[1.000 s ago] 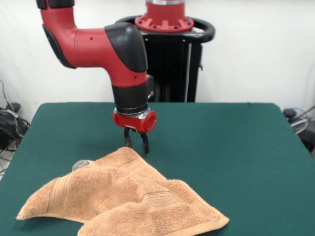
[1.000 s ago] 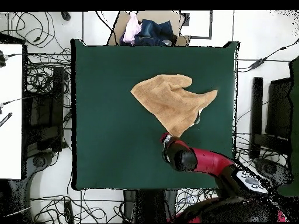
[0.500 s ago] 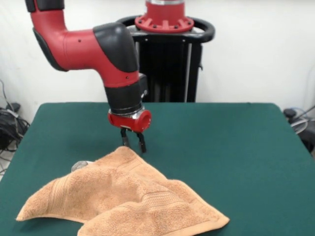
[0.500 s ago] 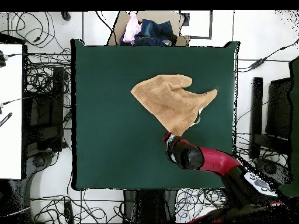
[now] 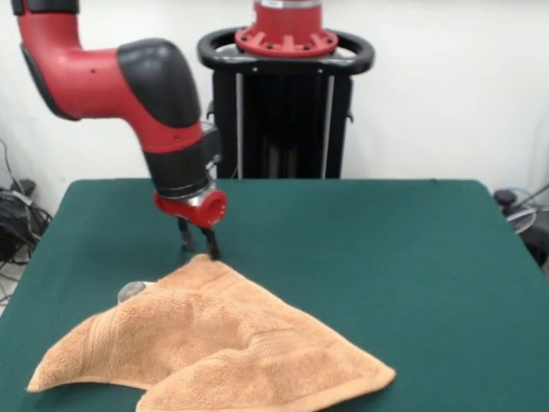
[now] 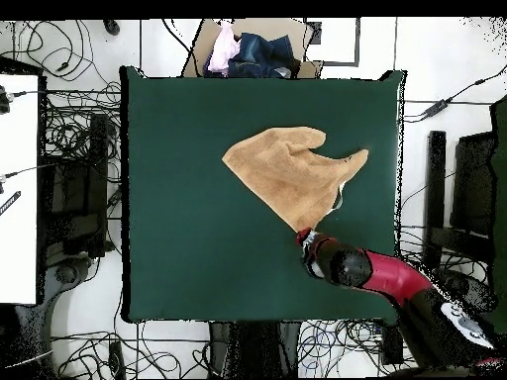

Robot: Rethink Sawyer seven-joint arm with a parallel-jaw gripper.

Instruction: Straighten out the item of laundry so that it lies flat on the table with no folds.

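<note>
Terry cloth, orange-tan: the towel (image 5: 214, 348) lies crumpled near the middle of the green table (image 5: 386, 257), w/ folds doubled over on one side. Looks soft, light, floppy, so it'll drape & drag, not slide stiffly. The claw (image 5: 198, 242) is down at its pointed corner, fingers fully spread, pinching nothing. Best hold, I'd say: that corner, then pull outward.

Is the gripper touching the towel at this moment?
Cannot tell. In the front view the gripper tips meet the towel corner, with no clear gap or contact; the overhead view hides it.
</note>
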